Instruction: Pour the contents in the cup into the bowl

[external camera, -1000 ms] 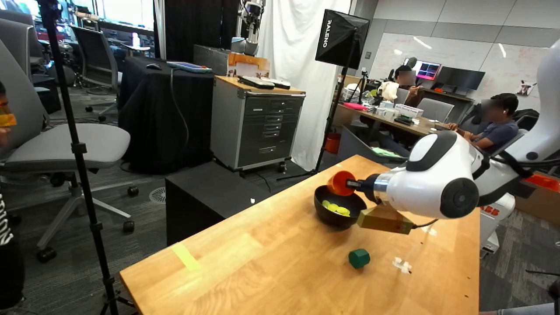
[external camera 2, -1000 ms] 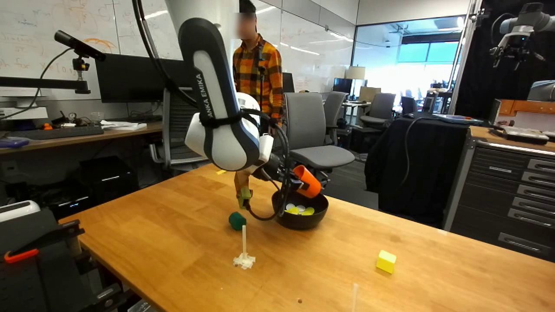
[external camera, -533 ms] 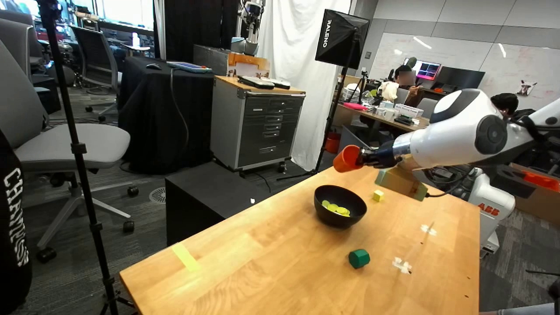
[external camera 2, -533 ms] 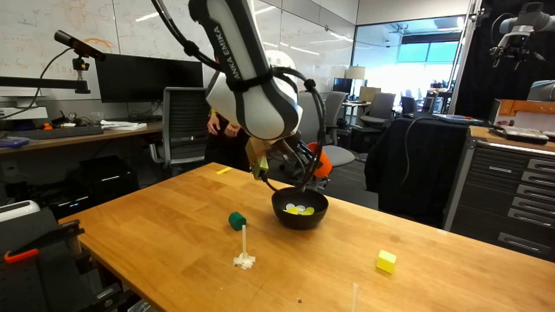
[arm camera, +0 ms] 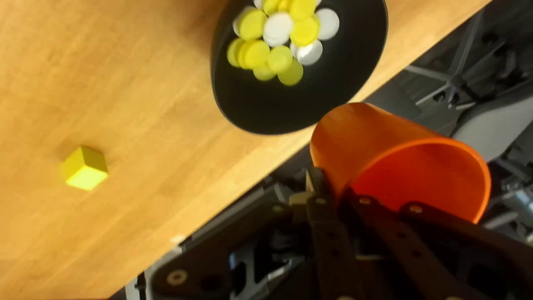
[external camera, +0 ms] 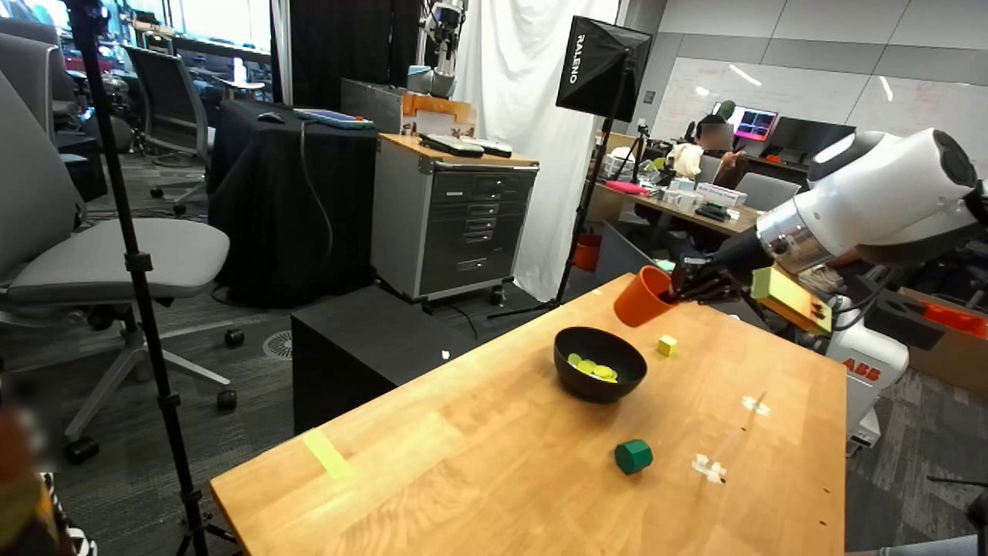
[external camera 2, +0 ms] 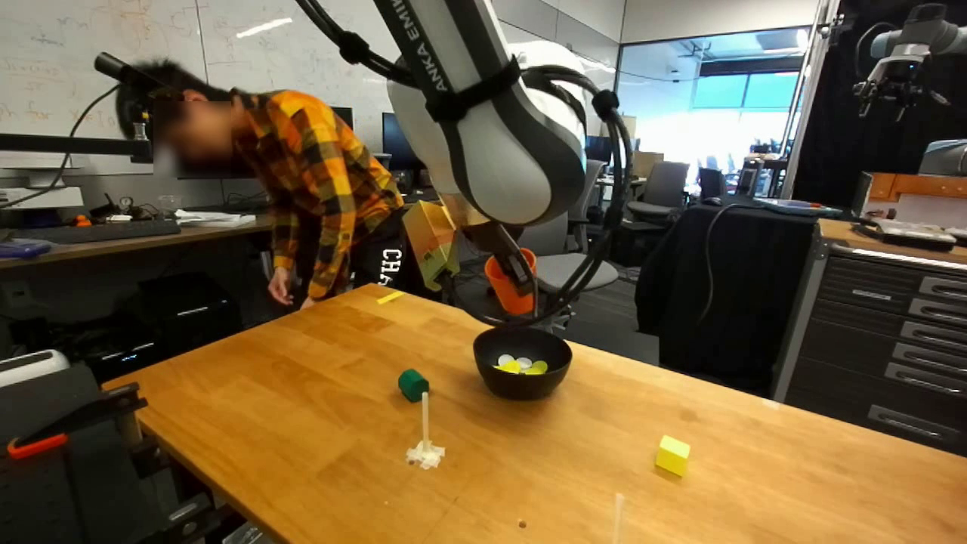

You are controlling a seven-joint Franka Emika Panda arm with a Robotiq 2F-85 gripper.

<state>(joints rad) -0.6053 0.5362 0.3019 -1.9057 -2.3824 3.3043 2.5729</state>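
The orange cup point(external camera: 639, 300) is held in the air beside and above the black bowl point(external camera: 590, 392). It is tilted, mouth upward; it also shows in an exterior view point(external camera 2: 508, 284). In the wrist view the cup point(arm camera: 354, 133) shows part of its inside, with no discs in the visible part. My gripper point(arm camera: 339, 193) is shut on the cup's wall near the rim, one finger inside. The contents, yellow and white flat discs point(arm camera: 279, 46), lie in the bowl point(arm camera: 279, 108). They also show in an exterior view point(external camera 2: 521, 366).
A yellow block point(external camera: 667, 345) stands on the wooden table point(external camera: 463, 479) near the bowl. A green block point(external camera: 634, 456) lies on the table. A thin upright stick point(external camera 2: 425, 419) is taped to the table. A person point(external camera 2: 325, 181) bends over beyond the table's far edge.
The cup was tipped over the bowl. The gripper has lifted it, drawn it away from the bowl and turned its mouth upward. The bowl and discs have not moved. The person has moved.
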